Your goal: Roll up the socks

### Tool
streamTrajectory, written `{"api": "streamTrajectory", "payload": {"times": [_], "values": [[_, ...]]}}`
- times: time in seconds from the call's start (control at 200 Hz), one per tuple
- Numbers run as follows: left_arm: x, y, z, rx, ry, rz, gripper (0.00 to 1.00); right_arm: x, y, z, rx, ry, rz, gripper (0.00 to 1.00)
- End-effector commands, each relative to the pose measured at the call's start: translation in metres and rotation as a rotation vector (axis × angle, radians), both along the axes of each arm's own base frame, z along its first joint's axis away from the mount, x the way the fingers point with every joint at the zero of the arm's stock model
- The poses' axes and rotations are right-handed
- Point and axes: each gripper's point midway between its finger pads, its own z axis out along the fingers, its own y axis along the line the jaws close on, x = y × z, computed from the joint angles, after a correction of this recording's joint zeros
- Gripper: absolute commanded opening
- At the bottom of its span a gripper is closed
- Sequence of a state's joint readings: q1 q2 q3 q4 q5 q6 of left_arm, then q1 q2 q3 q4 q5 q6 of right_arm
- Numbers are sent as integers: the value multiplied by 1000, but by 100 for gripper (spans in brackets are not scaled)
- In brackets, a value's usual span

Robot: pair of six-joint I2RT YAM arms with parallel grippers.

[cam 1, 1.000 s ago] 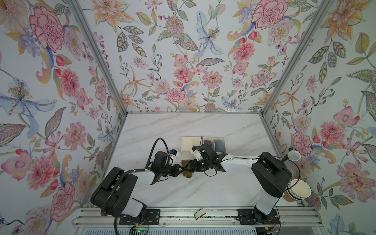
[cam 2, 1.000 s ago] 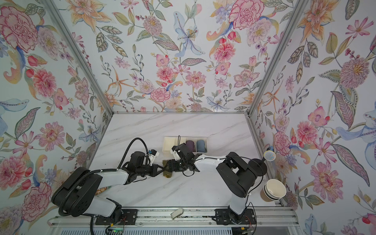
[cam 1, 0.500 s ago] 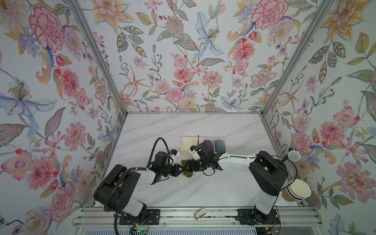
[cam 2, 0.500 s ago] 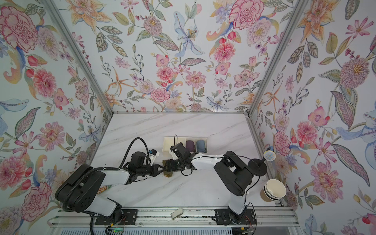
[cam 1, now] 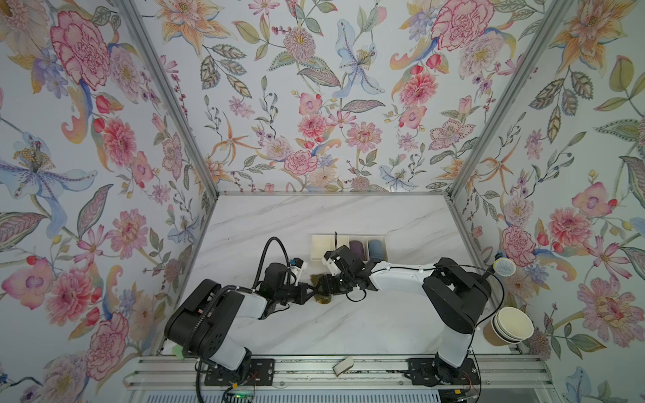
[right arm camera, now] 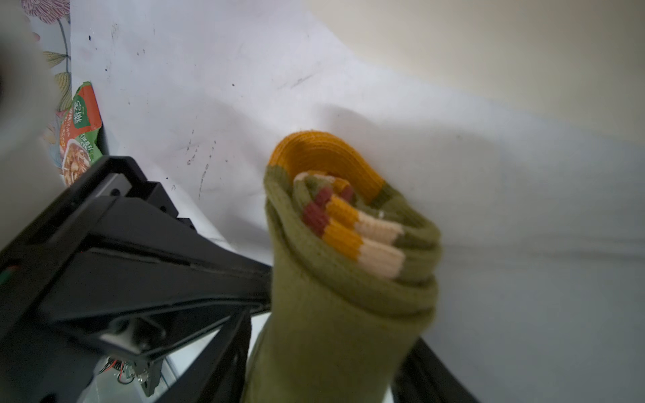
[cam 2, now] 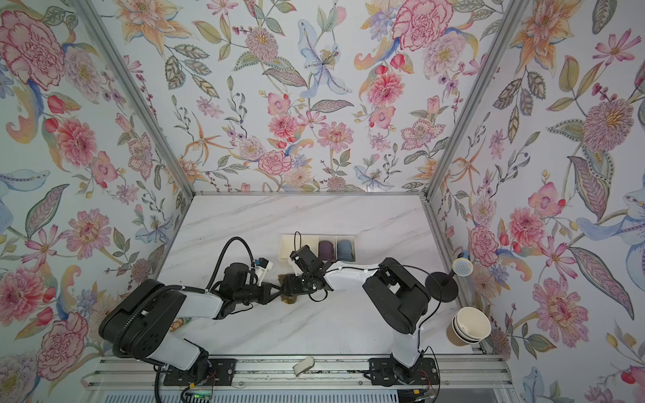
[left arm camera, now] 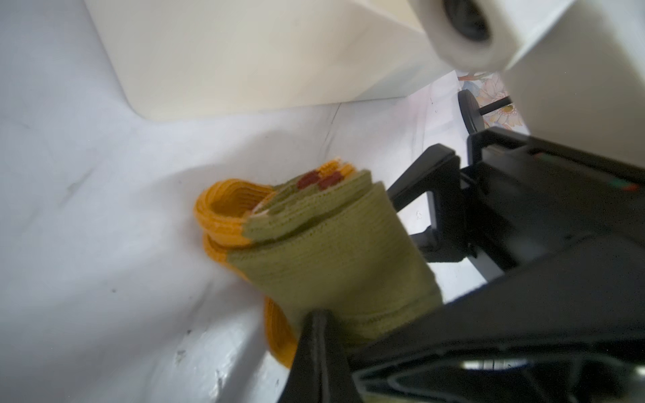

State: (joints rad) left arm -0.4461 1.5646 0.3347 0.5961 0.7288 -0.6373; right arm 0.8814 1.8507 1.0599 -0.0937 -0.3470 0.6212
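Observation:
The socks (cam 1: 321, 297) (cam 2: 289, 298) are a tight olive-green roll with mustard ends and brown, orange and cream stripes at its core (right arm camera: 349, 244). The roll sits low over the marble table just in front of the cream tray (cam 1: 319, 246). My right gripper (cam 1: 323, 286) (right arm camera: 331, 366) is partly open around the roll, a finger on each side. My left gripper (cam 1: 311, 289) (left arm camera: 319, 324) comes in from the left. It is shut, its tips buried in the olive outer layer (left arm camera: 331, 261). The fabric hides both grippers' fingertips.
The tray's other compartments hold a purple sock roll (cam 1: 356, 248) and a blue sock roll (cam 1: 375, 249). At the right wall stand stacked paper cups (cam 1: 513, 326) and a blue-headed stand (cam 1: 504, 267). A snack packet (right arm camera: 82, 129) lies by the left wall.
Both grippers have stayed together on the roll. The right wrist has shifted slightly to the left. The right jaws have narrowed a little.

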Motion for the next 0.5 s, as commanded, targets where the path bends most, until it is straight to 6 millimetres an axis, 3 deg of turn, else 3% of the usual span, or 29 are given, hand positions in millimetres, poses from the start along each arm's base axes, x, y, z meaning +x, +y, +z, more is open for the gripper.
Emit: {"api": "streamTrajectory", "payload": {"times": [0.0,0.495], "values": [[-19,4,-22,31,75,-13,0,-1,5,0,-3,0,18,61],[-13,-1,-20,0,63,-7,0,-6,8,-5,-51,-3,36,56]]}}
